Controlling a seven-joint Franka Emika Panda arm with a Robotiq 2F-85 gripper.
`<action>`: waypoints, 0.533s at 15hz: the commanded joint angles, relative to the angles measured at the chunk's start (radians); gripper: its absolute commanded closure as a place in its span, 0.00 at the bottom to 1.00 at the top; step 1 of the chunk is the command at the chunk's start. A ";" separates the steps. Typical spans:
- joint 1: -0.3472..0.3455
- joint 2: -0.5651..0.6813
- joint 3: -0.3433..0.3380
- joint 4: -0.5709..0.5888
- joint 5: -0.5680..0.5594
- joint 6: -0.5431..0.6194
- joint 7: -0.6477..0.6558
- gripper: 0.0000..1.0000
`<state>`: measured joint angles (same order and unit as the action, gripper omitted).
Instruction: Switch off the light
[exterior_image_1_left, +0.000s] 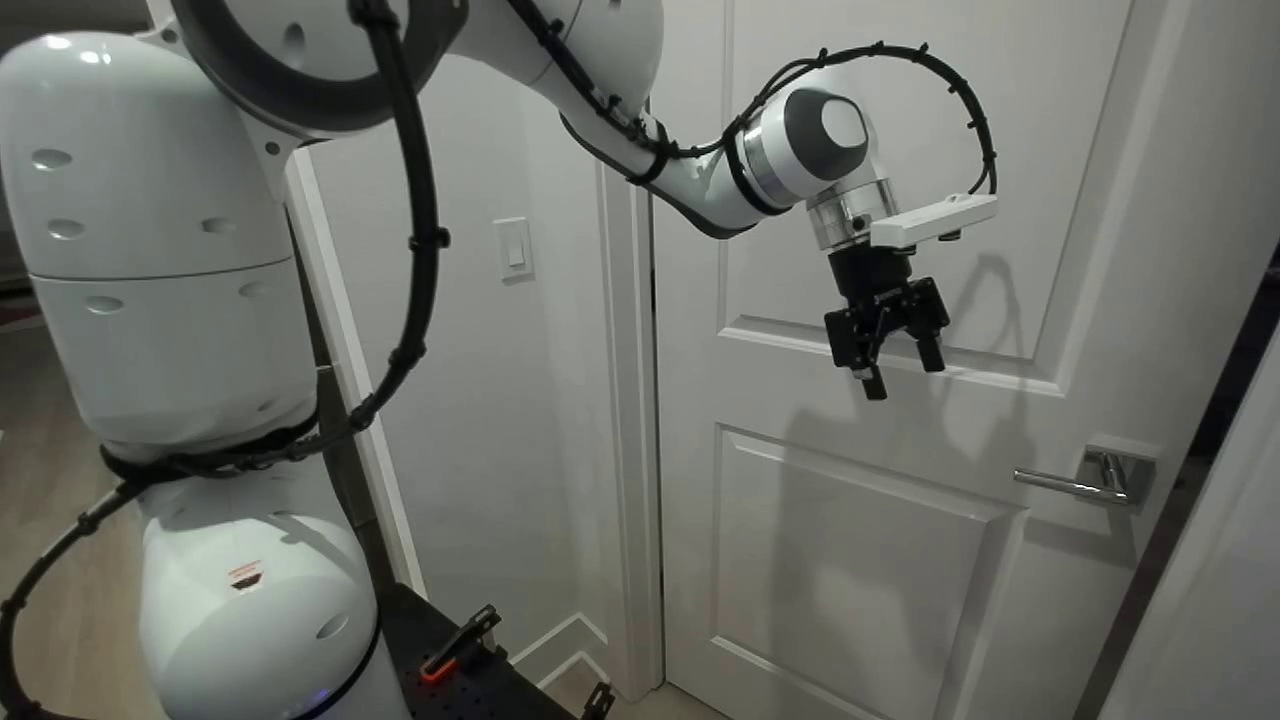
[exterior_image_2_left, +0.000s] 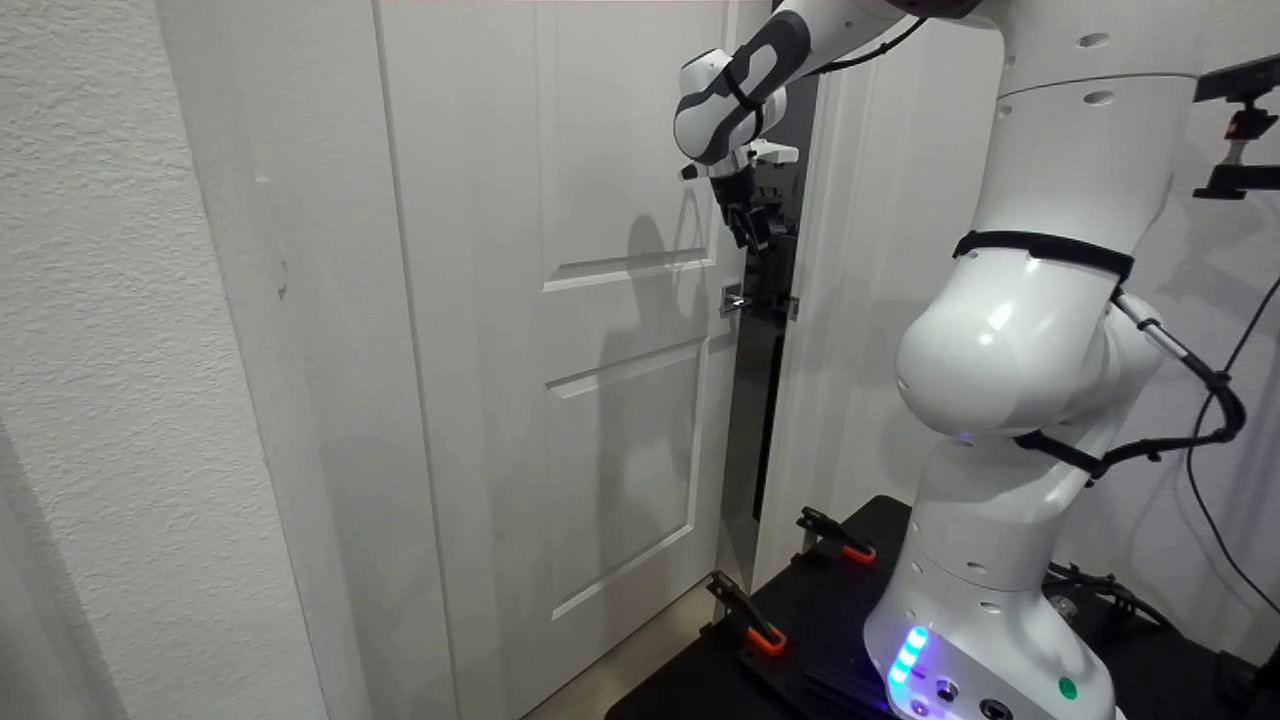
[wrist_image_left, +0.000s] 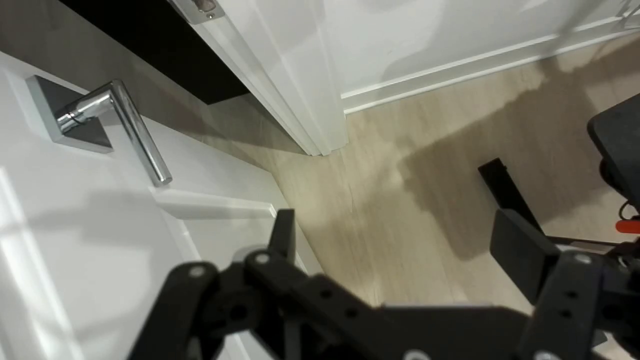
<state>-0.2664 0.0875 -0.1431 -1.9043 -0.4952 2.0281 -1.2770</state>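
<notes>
so the tabletop (exterior_image_2_left: 835, 615) is black, and the white robot arm (exterior_image_2_left: 985, 590) has its base planted straight on it. there's a black clamp (exterior_image_2_left: 744, 607) with an orange tip sitting at the edge, plus a matching clamp (exterior_image_2_left: 834, 534) farther along near the corner, same orange bit resting on top. behind the base, in an exterior view, some dark cables (exterior_image_2_left: 1112, 588) lie loosely bunched

Black hand (exterior_image_2_left: 752, 241) near ajar door (exterior_image_2_left: 620, 325)
</notes>
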 joint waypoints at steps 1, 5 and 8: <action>0.019 0.001 -0.020 0.003 0.003 -0.003 -0.003 0.00; 0.019 0.001 -0.020 0.003 0.003 -0.003 -0.003 0.00; 0.022 -0.021 -0.009 -0.015 0.093 0.013 -0.112 0.00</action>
<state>-0.2619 0.0889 -0.1447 -1.9044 -0.4728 2.0282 -1.3033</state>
